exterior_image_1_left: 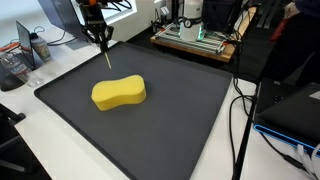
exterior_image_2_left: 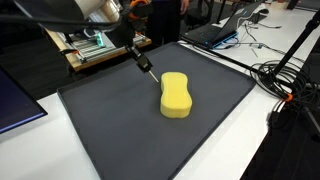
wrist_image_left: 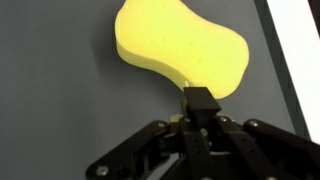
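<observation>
White table under dark mat, cluttered with cables.

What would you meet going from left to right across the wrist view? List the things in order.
In order: dark grey mat → yellow sponge → white tabletop. The shut gripper is left out, as it overlaps the sponge.

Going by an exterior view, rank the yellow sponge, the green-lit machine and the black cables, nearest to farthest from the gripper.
From the gripper, in an exterior view:
1. yellow sponge, on the mat, close beside it.
2. green-lit machine, beyond the mat's far edge.
3. black cables, off the mat's side.
</observation>
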`<state>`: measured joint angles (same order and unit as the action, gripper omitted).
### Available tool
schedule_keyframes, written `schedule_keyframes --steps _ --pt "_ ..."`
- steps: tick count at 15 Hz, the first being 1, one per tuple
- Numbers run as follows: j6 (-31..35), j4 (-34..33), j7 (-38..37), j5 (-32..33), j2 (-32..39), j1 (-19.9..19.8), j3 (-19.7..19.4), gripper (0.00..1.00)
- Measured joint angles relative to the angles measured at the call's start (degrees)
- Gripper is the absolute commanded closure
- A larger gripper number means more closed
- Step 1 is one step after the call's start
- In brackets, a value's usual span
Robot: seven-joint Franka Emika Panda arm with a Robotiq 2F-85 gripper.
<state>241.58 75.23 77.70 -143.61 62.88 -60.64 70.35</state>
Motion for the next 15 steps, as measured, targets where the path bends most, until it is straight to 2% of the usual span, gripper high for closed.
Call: schedule_keyframes --steps 4,8,10,15 --pt "-2.2 6.5 -0.7 0.0 -6.7 -2.6 0.1 0.97" --pt "-6.6 18.7 0.5 0.0 -11.8 -10.8 2.8 0.97" --pt "-8.8 25.4 2.0 0.0 -12.7 -16.9 7.0 0.97" --pt "-14.7 43.6 4.4 0.0 -12.6 -35.7 22.3 0.97"
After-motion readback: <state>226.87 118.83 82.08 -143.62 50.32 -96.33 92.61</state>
